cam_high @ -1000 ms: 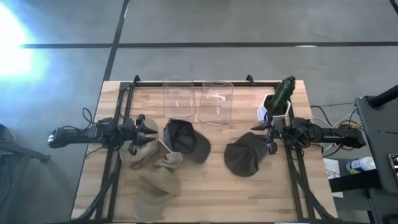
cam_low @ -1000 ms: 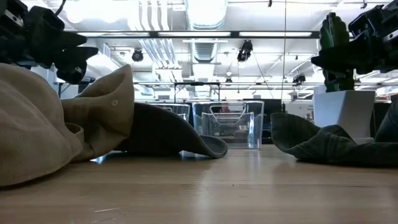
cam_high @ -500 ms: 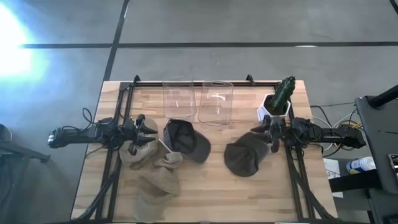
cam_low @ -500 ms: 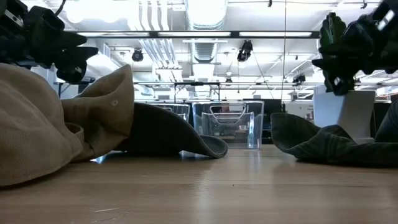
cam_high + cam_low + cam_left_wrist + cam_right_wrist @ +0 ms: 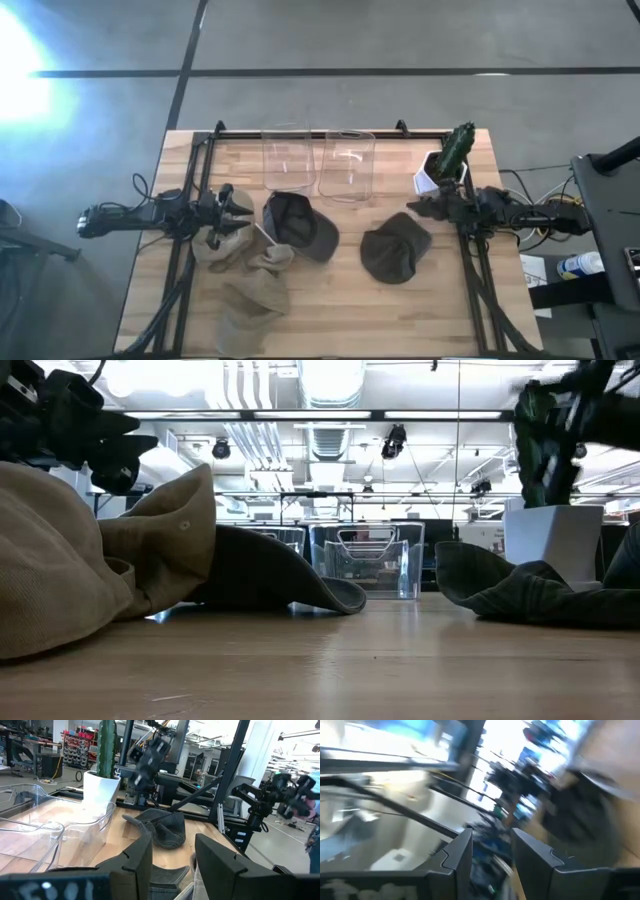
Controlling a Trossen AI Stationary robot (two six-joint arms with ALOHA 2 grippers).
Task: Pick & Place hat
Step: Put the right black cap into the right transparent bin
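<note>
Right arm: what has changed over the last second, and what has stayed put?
The right tool has turned and lifted from over the dark green hat toward the potted cactus; its fingers look open and empty, and the low view shows it blurred with motion. That hat lies flat, not gripped. The left tool stays over the tan hats, and the dark cap and two clear bins are unchanged.
</note>
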